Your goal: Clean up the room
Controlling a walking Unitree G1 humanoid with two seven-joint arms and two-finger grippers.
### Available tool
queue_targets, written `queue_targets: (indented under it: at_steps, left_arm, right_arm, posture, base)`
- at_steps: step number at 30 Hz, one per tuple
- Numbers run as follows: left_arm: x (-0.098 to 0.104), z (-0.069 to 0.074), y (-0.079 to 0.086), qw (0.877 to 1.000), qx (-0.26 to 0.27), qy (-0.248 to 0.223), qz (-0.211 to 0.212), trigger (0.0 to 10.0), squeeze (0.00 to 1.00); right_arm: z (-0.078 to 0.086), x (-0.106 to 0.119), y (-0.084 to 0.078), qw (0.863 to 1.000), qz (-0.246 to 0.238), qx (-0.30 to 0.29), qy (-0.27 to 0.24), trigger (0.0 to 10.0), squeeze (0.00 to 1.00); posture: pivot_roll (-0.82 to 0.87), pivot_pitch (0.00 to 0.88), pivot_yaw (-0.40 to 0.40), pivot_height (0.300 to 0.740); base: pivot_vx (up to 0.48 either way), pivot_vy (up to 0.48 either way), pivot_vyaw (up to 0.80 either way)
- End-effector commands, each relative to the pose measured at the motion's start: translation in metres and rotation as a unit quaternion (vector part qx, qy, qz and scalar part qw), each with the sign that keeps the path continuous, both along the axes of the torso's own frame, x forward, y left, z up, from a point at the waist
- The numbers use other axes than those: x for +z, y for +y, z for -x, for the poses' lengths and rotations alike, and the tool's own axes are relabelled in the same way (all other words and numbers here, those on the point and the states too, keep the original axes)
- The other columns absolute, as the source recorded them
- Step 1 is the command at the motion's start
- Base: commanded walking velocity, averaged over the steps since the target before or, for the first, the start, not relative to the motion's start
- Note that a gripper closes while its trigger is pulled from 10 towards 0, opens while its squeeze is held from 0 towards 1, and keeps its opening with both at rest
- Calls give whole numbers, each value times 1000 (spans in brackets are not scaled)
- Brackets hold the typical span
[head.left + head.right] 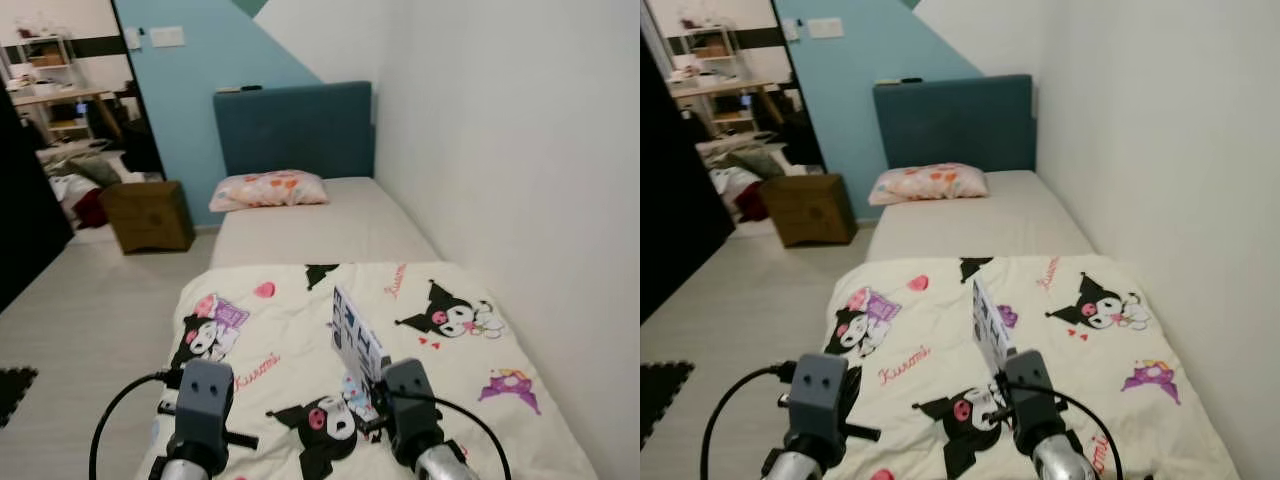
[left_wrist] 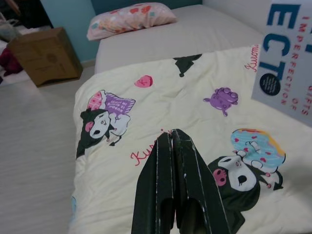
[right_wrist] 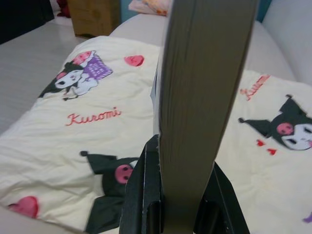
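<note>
Book [image 1: 356, 342], white cover, blue lettering, upright in right gripper [image 3: 181, 195] jaws

A bed [image 1: 385, 225] runs from the lower middle of the frame up toward the centre, with its right side along the wall [image 1: 520, 160]. A blanket [image 1: 290, 330] lies over the near half of the bed, in the lower middle of the frame. A pillow [image 1: 268, 189] lies on the far end, left of centre, just in front of the headboard [image 1: 292, 128]. A wooden box [image 1: 148, 215] stands on the floor [image 1: 80, 320] at the left of the bed, near the pillow. Shelves [image 1: 45, 70] stand in the upper left corner, behind the box. The left gripper [image 2: 173, 144] hangs above the blanket at lower left. The right gripper [image 3: 183, 161], at lower centre, holds a book [image 1: 354, 341] upright above the blanket.
</note>
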State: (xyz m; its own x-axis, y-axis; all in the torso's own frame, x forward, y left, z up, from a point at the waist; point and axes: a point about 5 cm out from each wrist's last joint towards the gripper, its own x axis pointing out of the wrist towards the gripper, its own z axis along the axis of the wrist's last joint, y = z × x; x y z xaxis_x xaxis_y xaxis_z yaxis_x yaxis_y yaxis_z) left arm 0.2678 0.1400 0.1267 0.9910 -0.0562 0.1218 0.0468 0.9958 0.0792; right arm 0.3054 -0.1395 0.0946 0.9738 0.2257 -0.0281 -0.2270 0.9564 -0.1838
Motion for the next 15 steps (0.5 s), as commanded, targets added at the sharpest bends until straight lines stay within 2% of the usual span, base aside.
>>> queue_targets:
  at_steps: [1, 13, 15]
  left_arm:
    - [-8, 2, 6, 1000, 10, 18, -2, 10000, 0]
    - [-7, 2, 6, 1000, 12, 13, -12, 10000, 0]
    - [-6, 2, 6, 1000, 8, 11, -17, 10000, 0]
  right_arm:
    - [0, 5, 3, 1000, -12, 3, -16, 10000, 0]
    - [1, 5, 2, 1000, -1, 7, -13, 10000, 0]
    - [1, 5, 3, 1000, 14, 12, -16, 10000, 0]
  posture:
    - [-54, 112, 24, 740]
    - [-57, 116, 27, 740]
    - [-58, 116, 27, 740]
  base:
    - [0, 0, 0]
    - [0, 0, 0]
    - [0, -394, 787]
